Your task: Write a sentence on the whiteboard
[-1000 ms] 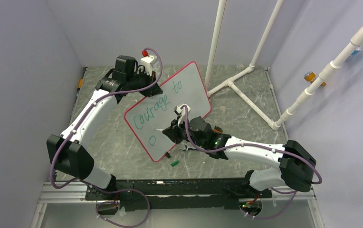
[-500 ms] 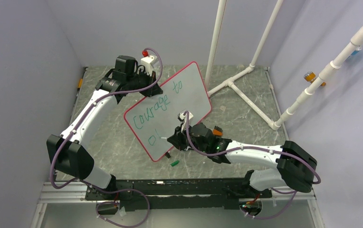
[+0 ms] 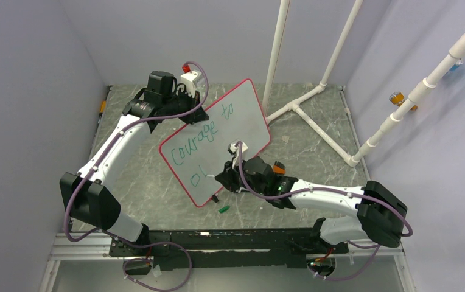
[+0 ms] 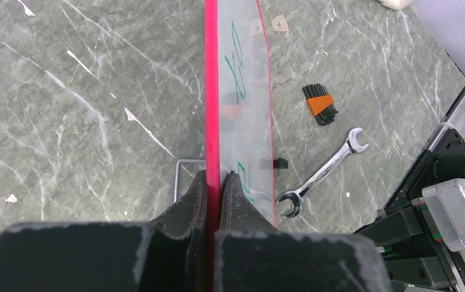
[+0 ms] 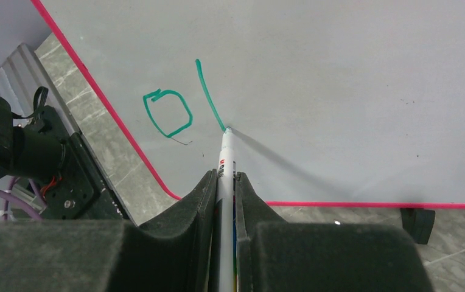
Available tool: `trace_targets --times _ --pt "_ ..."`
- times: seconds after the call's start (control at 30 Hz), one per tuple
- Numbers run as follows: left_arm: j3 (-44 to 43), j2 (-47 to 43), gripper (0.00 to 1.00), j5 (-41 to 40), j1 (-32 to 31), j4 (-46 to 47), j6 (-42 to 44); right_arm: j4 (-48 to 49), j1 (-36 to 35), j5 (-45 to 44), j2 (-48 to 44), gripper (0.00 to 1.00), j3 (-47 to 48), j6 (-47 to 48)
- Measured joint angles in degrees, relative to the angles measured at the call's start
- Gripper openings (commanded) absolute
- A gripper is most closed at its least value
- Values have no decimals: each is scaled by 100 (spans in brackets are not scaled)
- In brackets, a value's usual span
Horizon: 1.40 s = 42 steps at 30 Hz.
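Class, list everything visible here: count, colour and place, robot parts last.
whiteboard: one, white with red rim, tilted, mid-table
sentence: one, green, "Courage to" plus "o" and a stroke, on the whiteboard
marker: one, white, tip at the stroke's end
wrench: one, silver, on the table
hex keys: one set, black and orange, near the wrench
green piece: one, small, table by the board's near corner
pipe frame: one, white, back right
table: one, grey marbled
left gripper: one, black, shut on the whiteboard's rim
right gripper: one, black, shut on the marker
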<state>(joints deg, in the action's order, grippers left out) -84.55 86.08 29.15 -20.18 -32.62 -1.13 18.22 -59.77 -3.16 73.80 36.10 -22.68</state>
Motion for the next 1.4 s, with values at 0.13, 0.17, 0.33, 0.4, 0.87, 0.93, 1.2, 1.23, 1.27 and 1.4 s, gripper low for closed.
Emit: trace_targets --times 0.13,0.17,0.33,0.4,0.87,0.93,1.2,1.23,1.27,1.4 --pt "0 0 0 -2 -4 0 0 -138 2 -63 0 0 155 63" --pt "0 0 0 -4 -4 0 -2 -160 2 -85 0 0 201 74" --pt "0 0 0 -11 -7 2 -2 -203 11 -175 2 0 428 175" --pt "0 0 0 -13 -11 2 -2 -214 17 -234 2 0 522 221" --pt "0 -2 0 -39 -15 4 -4 -280 81 -341 22 0 807 378" --pt "0 -2 0 -46 -17 4 -4 -334 81 -341 -48 0 789 378" --pt "0 -2 0 -52 -22 4 -7 -341 81 -341 -758 0 498 352" --pt "0 -2 0 -55 -22 4 -4 -323 81 -341 -780 0 444 337" --pt "0 -2 0 -52 -22 4 -4 -315 81 -343 -787 0 374 315" --pt "0 -4 0 -52 -22 4 -7 -321 81 -339 -782 0 63 225"
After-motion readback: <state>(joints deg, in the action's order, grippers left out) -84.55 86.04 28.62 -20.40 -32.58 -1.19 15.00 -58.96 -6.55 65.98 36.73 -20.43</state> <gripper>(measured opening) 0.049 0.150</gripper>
